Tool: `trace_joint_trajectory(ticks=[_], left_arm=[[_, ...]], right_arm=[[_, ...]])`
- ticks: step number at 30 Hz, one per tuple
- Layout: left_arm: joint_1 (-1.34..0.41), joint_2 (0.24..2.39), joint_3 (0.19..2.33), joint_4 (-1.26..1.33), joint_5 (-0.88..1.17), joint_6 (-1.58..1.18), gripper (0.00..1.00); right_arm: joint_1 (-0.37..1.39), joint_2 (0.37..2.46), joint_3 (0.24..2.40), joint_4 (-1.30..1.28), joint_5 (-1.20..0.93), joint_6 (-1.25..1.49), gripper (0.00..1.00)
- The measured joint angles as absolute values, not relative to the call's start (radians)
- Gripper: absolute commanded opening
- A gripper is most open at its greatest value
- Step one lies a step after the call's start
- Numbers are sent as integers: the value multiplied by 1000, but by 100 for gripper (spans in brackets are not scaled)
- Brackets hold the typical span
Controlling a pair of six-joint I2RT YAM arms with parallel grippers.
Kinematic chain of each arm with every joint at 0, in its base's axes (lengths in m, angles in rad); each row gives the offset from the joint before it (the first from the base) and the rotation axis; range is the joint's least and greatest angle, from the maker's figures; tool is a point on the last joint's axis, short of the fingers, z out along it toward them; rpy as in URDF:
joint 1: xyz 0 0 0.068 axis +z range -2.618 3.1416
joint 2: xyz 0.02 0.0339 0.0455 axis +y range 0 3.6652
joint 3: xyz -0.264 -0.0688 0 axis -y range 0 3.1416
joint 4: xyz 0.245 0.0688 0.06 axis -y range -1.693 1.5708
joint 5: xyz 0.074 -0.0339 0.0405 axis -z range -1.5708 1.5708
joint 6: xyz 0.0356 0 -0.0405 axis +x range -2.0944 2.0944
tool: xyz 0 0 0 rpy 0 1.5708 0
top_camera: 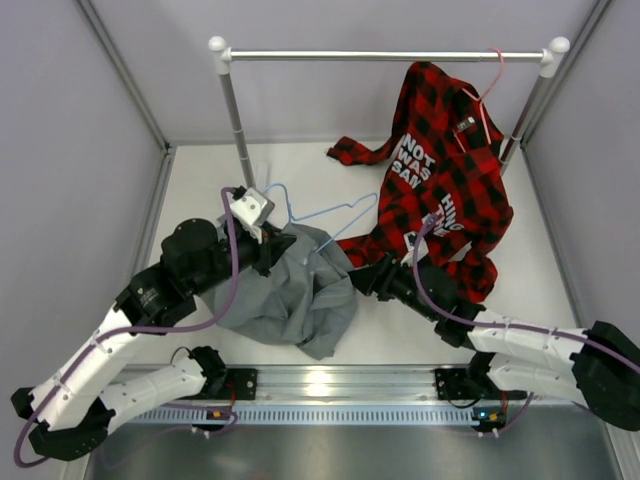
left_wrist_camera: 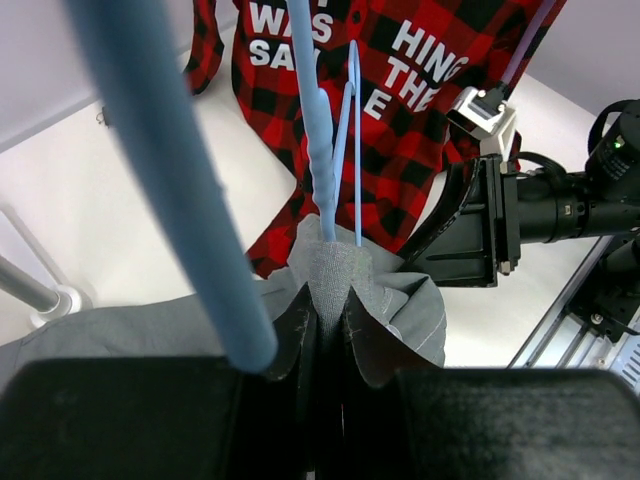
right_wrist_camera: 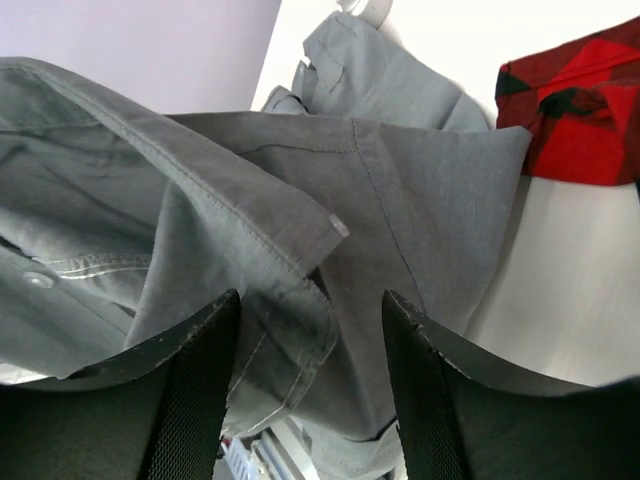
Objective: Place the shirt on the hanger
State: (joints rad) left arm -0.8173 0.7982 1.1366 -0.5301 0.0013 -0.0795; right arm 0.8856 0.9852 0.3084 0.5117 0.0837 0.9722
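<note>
The grey shirt (top_camera: 290, 300) hangs from my left gripper over the white table between my two arms. The light-blue hanger (top_camera: 330, 211) sticks out of its top edge towards the back. My left gripper (top_camera: 272, 243) is shut on a fold of the shirt (left_wrist_camera: 340, 265), and the hanger's wires (left_wrist_camera: 322, 130) rise straight out of that pinched fold. My right gripper (top_camera: 352, 277) is at the shirt's right edge. In the right wrist view its jaws (right_wrist_camera: 310, 325) stand apart, with loose grey fabric (right_wrist_camera: 420, 200) and a hemmed edge lying between the fingers (right_wrist_camera: 200, 380).
A red-and-black plaid shirt (top_camera: 440, 170) with white lettering hangs on a pink hanger (top_camera: 490, 85) from the rail (top_camera: 385, 56) at the back right, its tail trailing on the table beside my right arm. The rail's left post (top_camera: 237, 120) stands behind my left gripper.
</note>
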Motion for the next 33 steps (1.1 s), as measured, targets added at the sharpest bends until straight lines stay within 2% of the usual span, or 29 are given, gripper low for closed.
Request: trace_joint_trajectory(ticks=[2,3,5,6,9,13,19,23,28,33], left_arm=[[-817,798,1135,-529,1,-81,0],[-817,798,1134,-530,1,-81,0],[-817,798,1132,-529,2,-81,0],[-817,798,1131,-529,4,-81,0],[-817,799,1130,-528,17,-81,0],[-817,799,1130,-523,29,-80,0],[-817,795,1130,-524,30,-77,0],[-817,782,1131,-525,56,-63,0],[-817,725,1131,-542,124,-11,0],[-819,682,1132,-553,155,33,0]], right_arm=[[886,1027,308,553,68,974,59],[885,1041,308,567,60,974,49],[885,1061,305,607,49,981,36],[885,1069,300,635,41,986,23],[884,1075,293,681,28,990,11],[881,1057,291,714,25,974,0],[872,921,292,661,62,933,0],[859,809,325,508,148,873,0],[754,754,458,279,216,768,0],[646,735,607,166,158,707,0]])
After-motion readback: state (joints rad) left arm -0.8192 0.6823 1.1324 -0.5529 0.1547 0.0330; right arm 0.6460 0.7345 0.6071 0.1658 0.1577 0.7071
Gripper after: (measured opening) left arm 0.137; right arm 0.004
